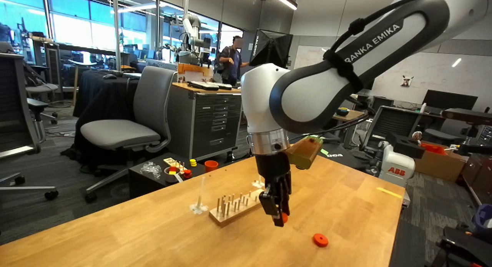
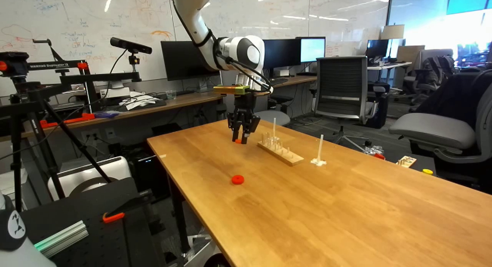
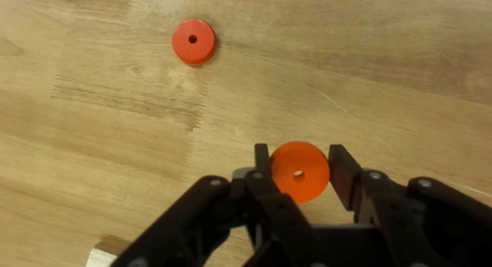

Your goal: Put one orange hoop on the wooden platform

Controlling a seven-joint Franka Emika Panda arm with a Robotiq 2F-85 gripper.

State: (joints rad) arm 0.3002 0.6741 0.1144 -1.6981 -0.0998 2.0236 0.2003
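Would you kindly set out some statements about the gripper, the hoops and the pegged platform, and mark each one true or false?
1. The gripper is shut on an orange hoop. True.
2. A second hoop lies flat on the tabletop, apart from the gripper. True.
3. The second hoop has no hole. False: the wrist view shows a small dark hole in its middle.
4. Two pale upright rods stand near the wooden platform. True.
5. The gripped orange hoop is directly above the wooden platform. False: it is off to one side.
6. A hoop sits on the wooden platform. False: no hoop shows there.
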